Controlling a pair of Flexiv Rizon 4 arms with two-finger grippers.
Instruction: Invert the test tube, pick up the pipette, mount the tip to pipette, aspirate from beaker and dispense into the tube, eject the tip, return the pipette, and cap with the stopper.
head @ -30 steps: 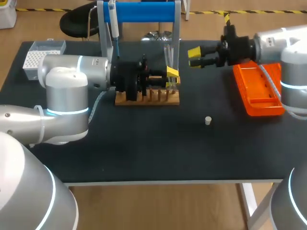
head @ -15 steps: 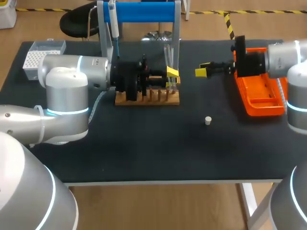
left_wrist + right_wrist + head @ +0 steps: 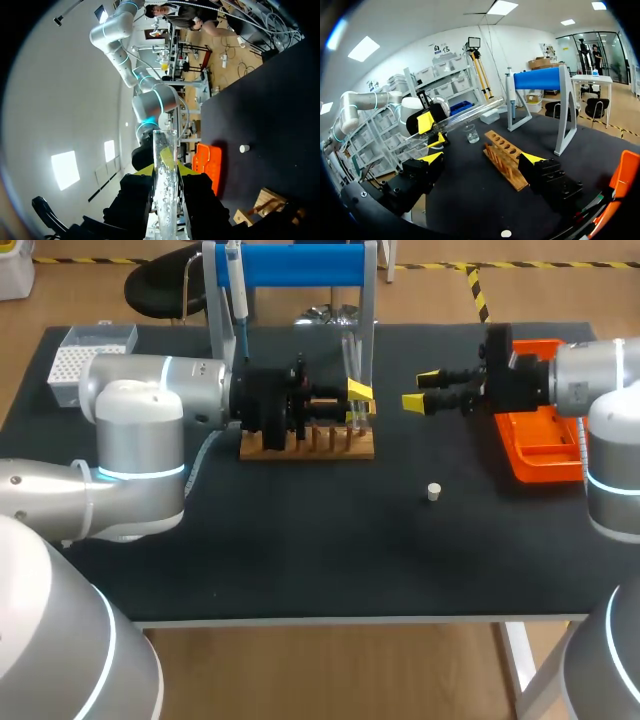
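My left gripper (image 3: 360,400) is shut on a clear test tube (image 3: 351,375), held over the right end of the wooden rack (image 3: 307,444). In the left wrist view the tube (image 3: 165,175) stands between the yellow fingertips (image 3: 144,170) and its rim points away from them. My right gripper (image 3: 421,391) hangs open to the right of the rack, with nothing in it. In the right wrist view the tube (image 3: 470,115) and the left gripper (image 3: 431,127) lie ahead of the right gripper (image 3: 481,159). The pipette (image 3: 237,290) hangs on the blue stand (image 3: 300,265). A white stopper (image 3: 433,492) lies on the table.
An orange tray (image 3: 540,435) sits at the right edge, under my right arm. A white tip box (image 3: 85,355) stands at the back left. A small glass beaker (image 3: 471,134) stands to the left of the rack (image 3: 505,157). The blue stand's legs rise close behind the rack.
My right gripper has come down and toward the front, and its wrist has turned. The left arm and the tube have not moved.
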